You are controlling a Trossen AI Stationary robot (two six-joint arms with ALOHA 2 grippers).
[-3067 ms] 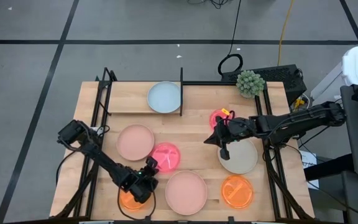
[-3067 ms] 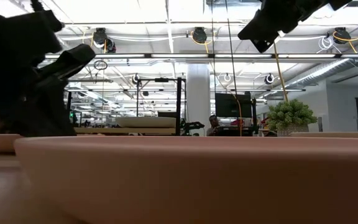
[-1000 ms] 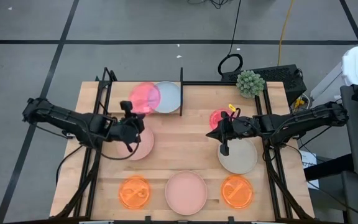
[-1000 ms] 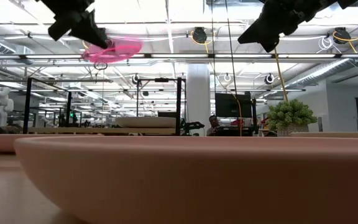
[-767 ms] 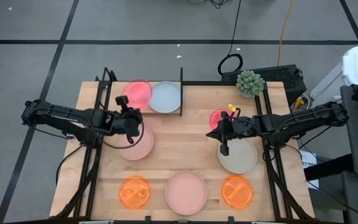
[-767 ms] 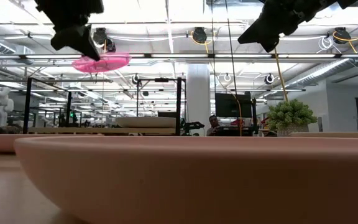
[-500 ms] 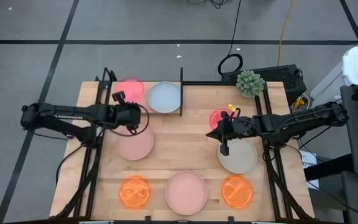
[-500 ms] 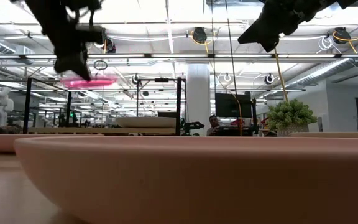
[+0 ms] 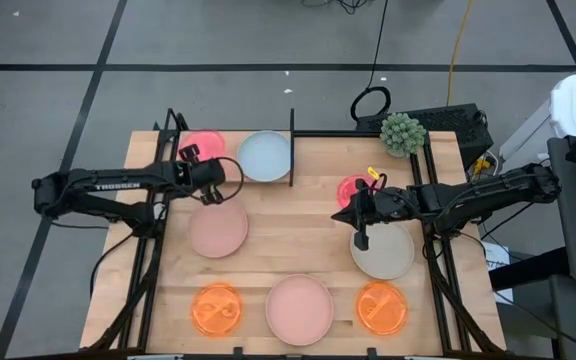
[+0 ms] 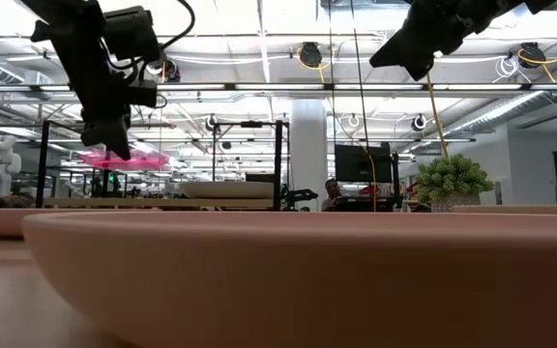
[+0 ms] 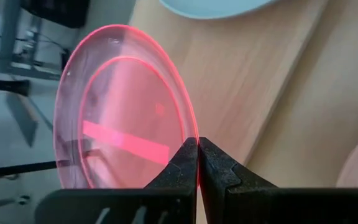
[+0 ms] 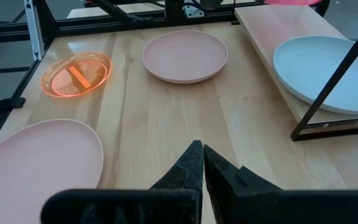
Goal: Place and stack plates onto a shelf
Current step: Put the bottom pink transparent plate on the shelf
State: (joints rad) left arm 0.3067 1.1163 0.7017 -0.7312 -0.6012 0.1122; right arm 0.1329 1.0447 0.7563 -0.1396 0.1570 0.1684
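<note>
A translucent neon pink plate (image 9: 205, 143) hangs above the left part of the shelf (image 9: 190, 168), with my left gripper (image 9: 200, 158) shut on it. A light-blue plate (image 9: 265, 156) lies flat on the shelf's plank to its right. In the low view the pink plate (image 10: 126, 158) shows under the left gripper (image 10: 116, 147), above the shelf. My right gripper (image 9: 340, 222) waits shut and empty over the table's right half, near another neon pink plate (image 9: 353, 190) and a beige plate (image 9: 386, 252). My left gripper pinches the pink plate's rim (image 11: 191, 134) between its two fingers, on the plate's near side. The fingers slant down at it from the table's left side. The plate sticks out beyond the fingertips, roughly level and clear of the shelf plank (image 11: 260, 81).
On the table lie a pale-pink plate (image 9: 218, 230), a second pale-pink plate (image 9: 300, 308) at the near edge, and two orange plates (image 9: 216, 308) (image 9: 381, 307). Black shelf posts (image 9: 292, 145) stand beside the blue plate. A potted plant (image 9: 403, 133) is at the far right.
My left gripper has carried the pink plate upward and toward the table's far side, from near the table's middle to above the shelf's left part. The plate has tipped from a slant to roughly level. The grip has stayed shut.
</note>
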